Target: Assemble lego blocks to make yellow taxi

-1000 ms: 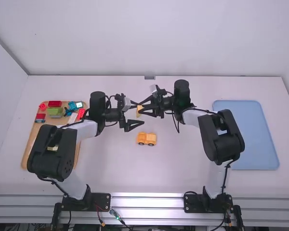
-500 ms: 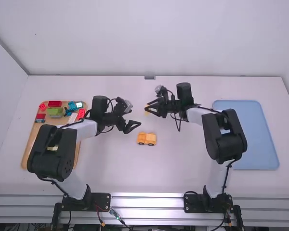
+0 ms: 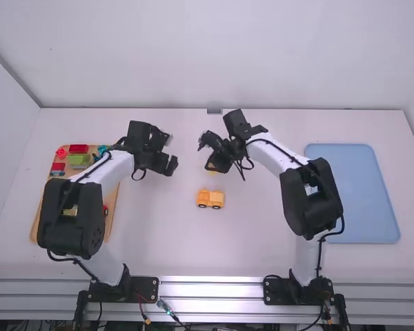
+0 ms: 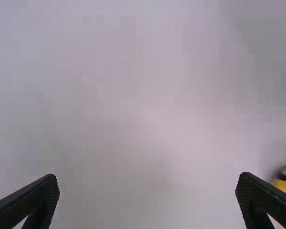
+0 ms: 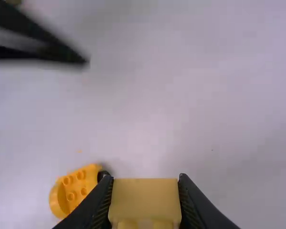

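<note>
Where the right hand (image 3: pixel 212 165) pinches – a block (image 5: pixel 144 198) sits.

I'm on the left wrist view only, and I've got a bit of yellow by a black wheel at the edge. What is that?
Observer: A yellow car base on the table, with studs showing on top.
Operator: Is the other gripper holding anything?
Observer: Yes, the right gripper is shut on a yellow block.
Operator: And where are the spare pieces?
Observer: A red block and a green block are on the wooden tray.
</note>
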Robot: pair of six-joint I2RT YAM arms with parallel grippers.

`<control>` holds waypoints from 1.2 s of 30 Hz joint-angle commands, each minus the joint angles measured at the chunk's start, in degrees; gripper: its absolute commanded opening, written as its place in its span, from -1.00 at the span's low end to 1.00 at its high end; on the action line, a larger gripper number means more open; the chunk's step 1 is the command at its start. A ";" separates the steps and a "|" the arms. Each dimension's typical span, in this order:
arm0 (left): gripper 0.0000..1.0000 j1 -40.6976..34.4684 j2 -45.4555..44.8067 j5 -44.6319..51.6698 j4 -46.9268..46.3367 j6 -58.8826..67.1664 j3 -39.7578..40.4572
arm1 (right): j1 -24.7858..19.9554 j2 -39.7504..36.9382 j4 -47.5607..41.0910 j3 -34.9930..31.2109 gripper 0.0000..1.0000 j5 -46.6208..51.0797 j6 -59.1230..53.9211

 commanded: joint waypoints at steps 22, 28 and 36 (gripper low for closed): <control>0.97 24.33 -1.07 -6.86 7.04 -25.77 -5.55 | 17.73 4.55 -3.80 7.82 -1.00 14.29 -16.59; 0.98 24.96 -2.89 -6.86 11.74 -25.75 -8.33 | 19.41 10.86 -11.91 15.15 -1.00 14.25 -18.03; 0.98 25.03 -6.56 -6.84 12.39 -24.70 -8.92 | 21.46 13.49 -13.20 17.05 -1.00 12.66 -18.99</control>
